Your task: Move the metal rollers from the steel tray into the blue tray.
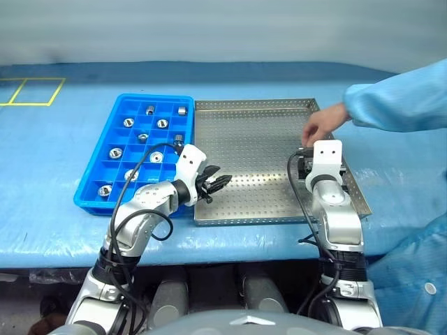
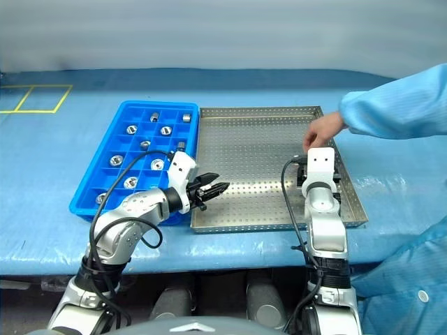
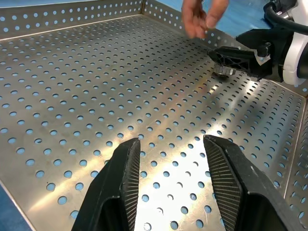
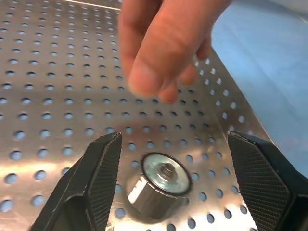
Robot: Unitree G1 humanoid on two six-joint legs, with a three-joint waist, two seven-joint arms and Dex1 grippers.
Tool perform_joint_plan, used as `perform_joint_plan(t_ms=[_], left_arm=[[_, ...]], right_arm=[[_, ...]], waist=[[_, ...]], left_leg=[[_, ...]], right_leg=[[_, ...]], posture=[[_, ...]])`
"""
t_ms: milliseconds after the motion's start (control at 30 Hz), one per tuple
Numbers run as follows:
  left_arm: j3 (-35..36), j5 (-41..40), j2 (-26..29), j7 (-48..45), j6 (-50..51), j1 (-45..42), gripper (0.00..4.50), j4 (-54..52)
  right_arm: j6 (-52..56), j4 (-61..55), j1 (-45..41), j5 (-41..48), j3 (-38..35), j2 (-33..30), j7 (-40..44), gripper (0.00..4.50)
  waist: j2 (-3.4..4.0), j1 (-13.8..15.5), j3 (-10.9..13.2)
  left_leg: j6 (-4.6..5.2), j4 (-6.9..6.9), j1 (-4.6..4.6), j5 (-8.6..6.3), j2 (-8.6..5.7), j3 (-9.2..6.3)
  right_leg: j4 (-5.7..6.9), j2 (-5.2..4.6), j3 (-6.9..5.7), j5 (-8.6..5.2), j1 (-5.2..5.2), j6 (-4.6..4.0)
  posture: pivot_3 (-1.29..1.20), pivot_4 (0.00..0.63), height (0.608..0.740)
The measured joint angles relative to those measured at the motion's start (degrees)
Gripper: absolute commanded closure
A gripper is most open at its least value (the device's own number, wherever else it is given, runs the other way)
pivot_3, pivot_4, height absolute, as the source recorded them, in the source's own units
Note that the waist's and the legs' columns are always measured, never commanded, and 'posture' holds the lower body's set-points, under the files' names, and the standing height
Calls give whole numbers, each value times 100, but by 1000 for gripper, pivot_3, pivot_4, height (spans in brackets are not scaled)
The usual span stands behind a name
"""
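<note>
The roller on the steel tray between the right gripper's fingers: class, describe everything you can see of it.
The roller is a short, shiny silver metal cylinder with a flat round end face and a small dark central hole. It lies tilted on the steel tray, near its right rim, end face turned up towards the camera. It sits between the open fingers of the right gripper, apart from both. A person's hand hovers just above without touching it.

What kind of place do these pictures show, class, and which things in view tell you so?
Probably a factory or lab workbench for sorting parts: a perforated steel tray, a compartmented blue tray holding metal rollers, and a person's hand in a blue cleanroom-style sleeve.
</note>
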Motion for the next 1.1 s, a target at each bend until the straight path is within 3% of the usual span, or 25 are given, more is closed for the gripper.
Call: perform_joint_plan(t_ms=[1100], left_arm=[[101,112,162,8,-32,89,2283,6]], right_arm=[[-164,341,-102,300,38,135,-137,840]], waist=[[2,11,-1]], left_leg=[[0,0,0,0,0,0]], right_leg=[[1,1,2,0,0,1]], posture=[[7,150,740]])
